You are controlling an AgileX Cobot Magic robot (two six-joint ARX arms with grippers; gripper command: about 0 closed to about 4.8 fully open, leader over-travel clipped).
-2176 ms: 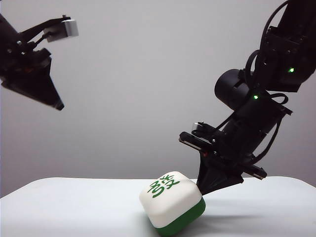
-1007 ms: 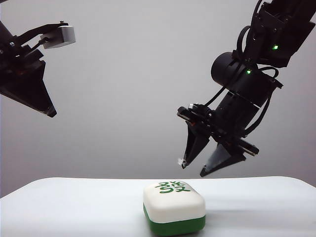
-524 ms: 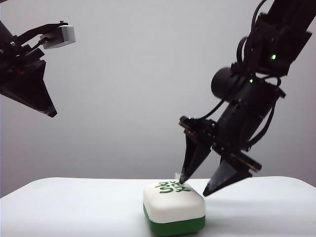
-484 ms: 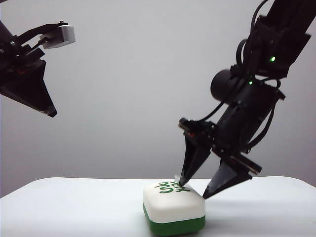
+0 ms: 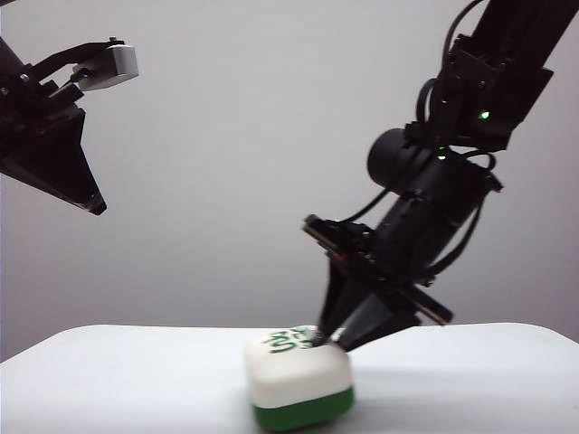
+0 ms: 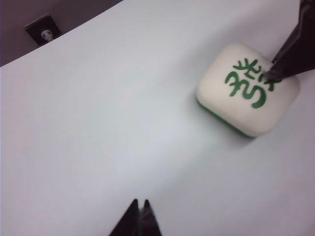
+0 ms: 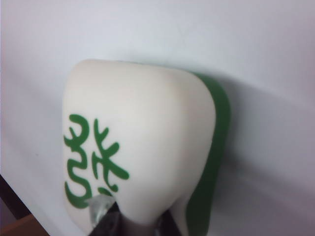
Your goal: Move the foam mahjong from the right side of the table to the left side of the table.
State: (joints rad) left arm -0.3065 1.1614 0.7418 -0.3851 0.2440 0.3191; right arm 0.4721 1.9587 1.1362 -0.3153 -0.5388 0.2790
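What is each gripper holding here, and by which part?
The right gripper pinches the foam block at its top edge; the left gripper, raised aside, holds nothing.

Foam mahjong point(image 5: 297, 382) on table point(image 5: 136, 380) (mid-right); left gripper point(image 5: 95, 206) high left.

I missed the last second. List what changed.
The right pincer came down from above the foam mahjong, narrowed and pinched its top edge; the block shifted left and tilted slightly. The left pincer stayed raised at the left, shut, and the table is unchanged.
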